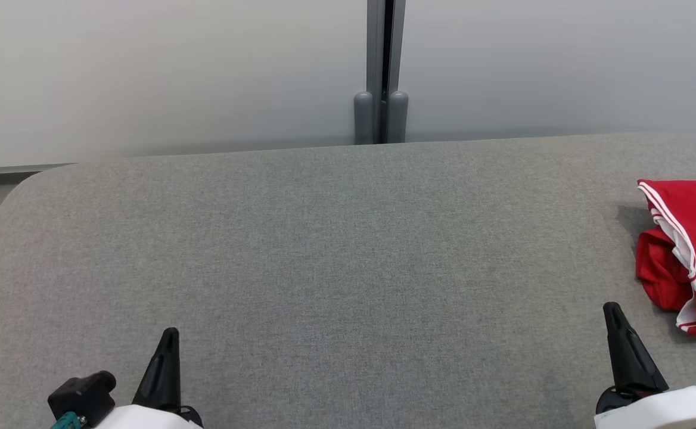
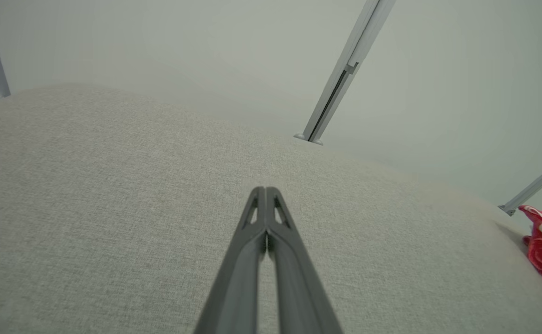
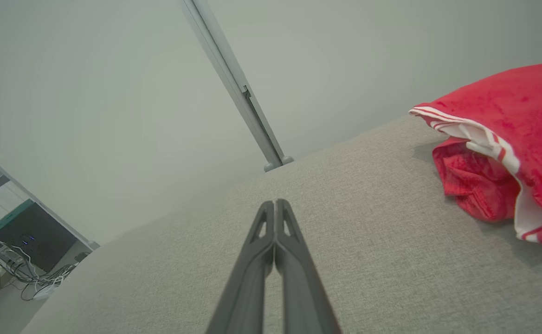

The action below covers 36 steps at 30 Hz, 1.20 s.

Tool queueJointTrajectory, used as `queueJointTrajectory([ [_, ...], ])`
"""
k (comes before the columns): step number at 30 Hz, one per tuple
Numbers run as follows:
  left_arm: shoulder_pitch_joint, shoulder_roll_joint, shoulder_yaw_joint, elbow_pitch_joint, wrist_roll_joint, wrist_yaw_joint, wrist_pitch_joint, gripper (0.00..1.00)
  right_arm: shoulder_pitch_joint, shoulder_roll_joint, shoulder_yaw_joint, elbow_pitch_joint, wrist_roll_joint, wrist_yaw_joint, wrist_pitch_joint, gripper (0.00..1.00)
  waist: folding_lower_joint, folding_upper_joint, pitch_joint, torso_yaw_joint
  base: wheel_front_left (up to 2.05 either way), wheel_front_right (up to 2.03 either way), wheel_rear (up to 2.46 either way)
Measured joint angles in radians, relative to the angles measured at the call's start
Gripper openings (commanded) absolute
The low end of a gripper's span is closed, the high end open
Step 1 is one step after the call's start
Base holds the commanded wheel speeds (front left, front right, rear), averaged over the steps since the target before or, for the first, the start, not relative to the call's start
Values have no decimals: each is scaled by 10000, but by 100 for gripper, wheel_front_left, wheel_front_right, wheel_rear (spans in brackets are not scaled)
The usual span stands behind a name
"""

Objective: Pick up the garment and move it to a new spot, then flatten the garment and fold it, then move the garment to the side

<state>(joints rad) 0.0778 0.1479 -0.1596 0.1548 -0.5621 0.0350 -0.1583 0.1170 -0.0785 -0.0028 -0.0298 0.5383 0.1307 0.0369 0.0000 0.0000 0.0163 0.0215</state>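
The red garment with white striped trim (image 1: 690, 250) lies in a folded-over bundle at the far right edge of the grey fabric-covered table (image 1: 336, 250), so by its place and shape the task looks finished or nearly so. Both the left pincer (image 2: 265, 192) and the right pincer (image 3: 275, 205) are closed on nothing, hovering low over bare table, the right one near the garment but apart from it

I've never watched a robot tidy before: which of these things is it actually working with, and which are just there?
Part of the job:
- red garment with white stripes, bunched at the right edge
- grey padded surface it lies on
- left pincer, shut
- right pincer, shut

Just there:
- grey partition post behind
- cables and dark box on the floor
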Motion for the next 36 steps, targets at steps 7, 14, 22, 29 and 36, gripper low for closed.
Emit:
queueJointTrajectory([
  [7,-147,-58,222,121,-1103,-176,222,0,-213,-19,-56,268,1135,0,17,0,0,0,-9,-14,0,0,0],
  [14,-317,-113,447,198,-2090,-336,441,0,-411,-31,-104,531,2186,0,44,0,0,0,-17,-28,0,0,0],
  [22,-469,-199,675,261,-3168,-464,694,0,-614,-36,-153,813,3289,0,71,0,0,0,-27,-44,0,0,0],
  [29,-663,-272,867,328,-4006,-612,876,0,-804,-38,-201,1026,4167,0,82,0,0,0,-35,-58,0,0,0],
  [36,-805,-337,1089,412,-4934,-738,1083,0,-996,-36,-255,1237,5101,-2,136,0,0,0,-45,-74,0,0,0],
])
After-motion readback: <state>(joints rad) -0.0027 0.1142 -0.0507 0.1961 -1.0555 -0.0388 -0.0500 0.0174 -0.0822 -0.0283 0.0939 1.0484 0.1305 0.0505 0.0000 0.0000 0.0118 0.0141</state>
